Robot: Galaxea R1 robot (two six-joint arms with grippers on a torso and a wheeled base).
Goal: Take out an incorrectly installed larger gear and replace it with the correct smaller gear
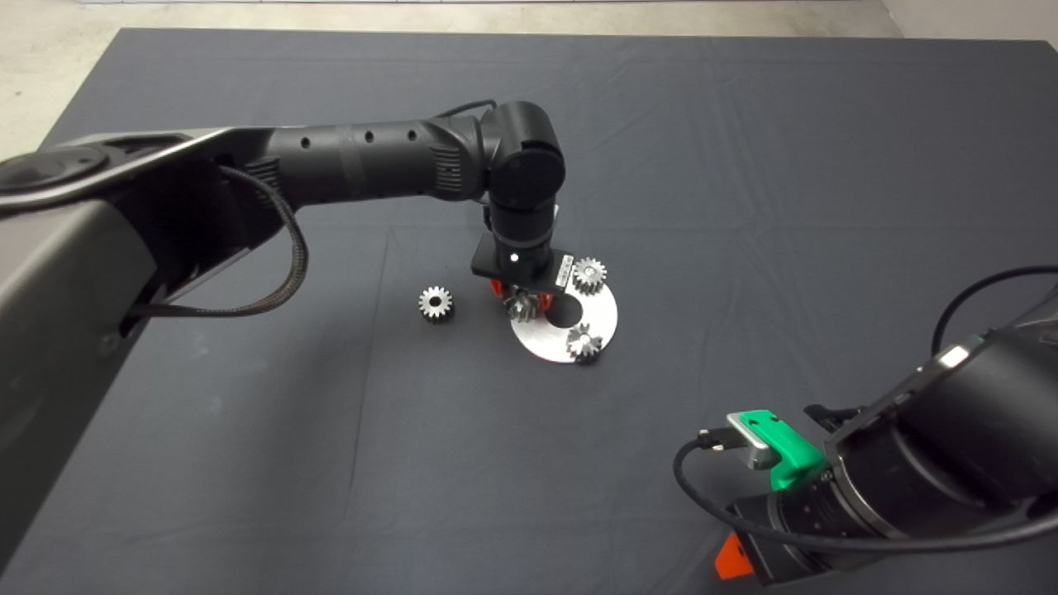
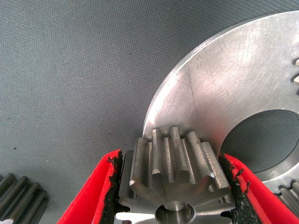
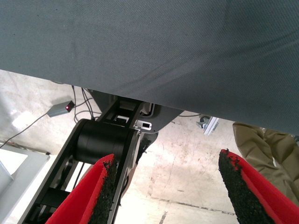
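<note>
My left gripper stands over the left edge of the round silver disc. It is shut on the larger gear, a silver gear with deep-cut teeth held tilted between the black pads. Two small gears sit on the disc, one at its far edge and one at its near edge. A smaller gear with short teeth and a dark bore lies on the mat left of the disc; its edge shows in the left wrist view. My right gripper is parked at the lower right, fingers open and empty.
The disc has a large round hole in its middle. The dark mat stretches wide around the disc. The right wrist view shows the floor beyond the mat edge, with a robot base and cables.
</note>
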